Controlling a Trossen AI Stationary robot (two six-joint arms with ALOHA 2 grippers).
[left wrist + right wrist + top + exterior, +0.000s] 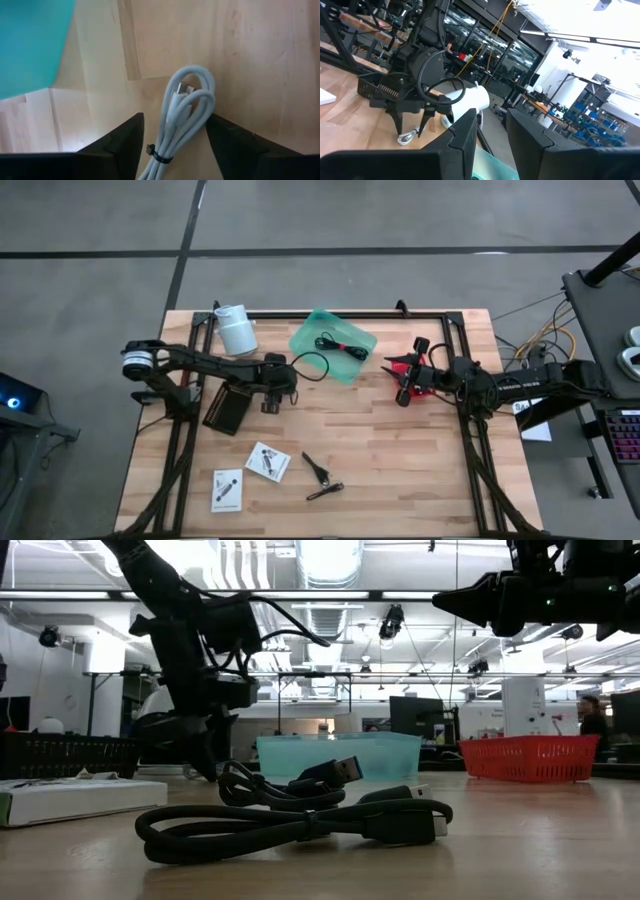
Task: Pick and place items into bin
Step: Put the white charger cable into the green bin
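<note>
My left gripper (174, 120) is open and points down at the table, near the black basket and in front of the bin. A white bundled cable (187, 107), tied with a black band, lies on the wood between its fingers. The teal bin (333, 345) holds a black cable with a red piece (340, 346). Two white packets (268, 462) and black cables (320, 476) lie near the table's near edge. My right gripper (404, 392) is open and hangs high over the red basket (400, 368), touching nothing.
A white cylinder (236, 330) stands left of the bin. A black basket (228, 408) lies beside my left gripper. In the low view the black cables (300, 812) fill the foreground, with a white packet (60, 798) to their left. Bare wood lies between bin and packets.
</note>
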